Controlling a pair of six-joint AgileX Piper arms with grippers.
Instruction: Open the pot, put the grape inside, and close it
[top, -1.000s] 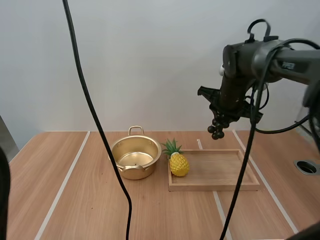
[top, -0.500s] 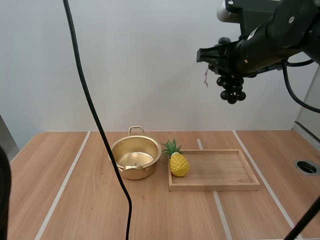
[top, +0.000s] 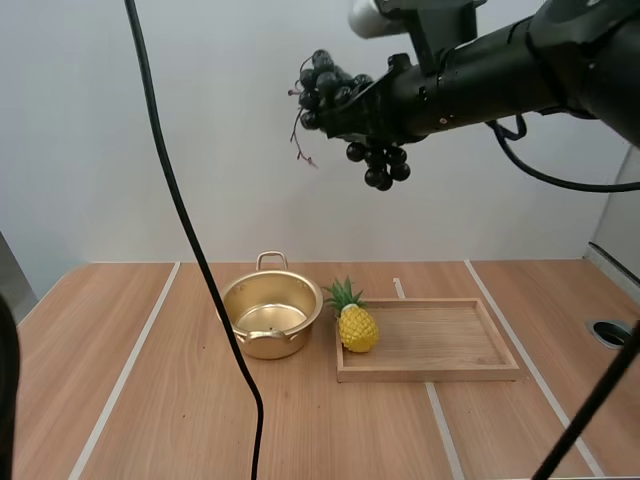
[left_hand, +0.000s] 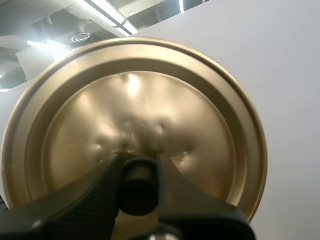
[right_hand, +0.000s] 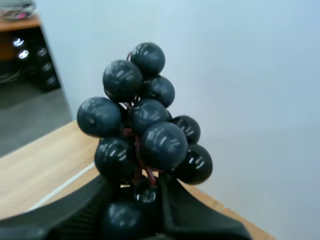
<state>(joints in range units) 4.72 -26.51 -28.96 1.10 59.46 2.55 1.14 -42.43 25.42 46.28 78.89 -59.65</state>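
Grapes: dark bunch (top: 378, 165) aloft, well above the tabletop (top: 130, 400), toward 1 o'clock of the pot (top: 268, 345) in the high view.
Right tool: right tool (top: 352, 112) clamped on the bunch; the right wrist view shows the two black fingers (right_hand: 192, 217) pinching the lower berries and stem, the rest of the cluster standing clear above them.
Left tool: left tool (left_hand: 137, 197) closed around the black knob (left_hand: 138, 175) of the golden lid (left_hand: 150, 110), which it holds up with its top face to the camera, away from the pot.
Pot: uncovered and upright on the tabletop, its bright inside bare, one handle at 12 o'clock.
Neighbours: wooden tray (top: 440, 345) just beside the pot at its 3 o'clock; a toy pineapple (top: 358, 328) at the tray's 9 o'clock end. It stands inside the rim.
Done: lid off, grapes lifted.
Left to do: by the look of it, carry the bunch down toward 7 o'clock over the open pot, let go, then set the lid back.
Progress: about halfway.
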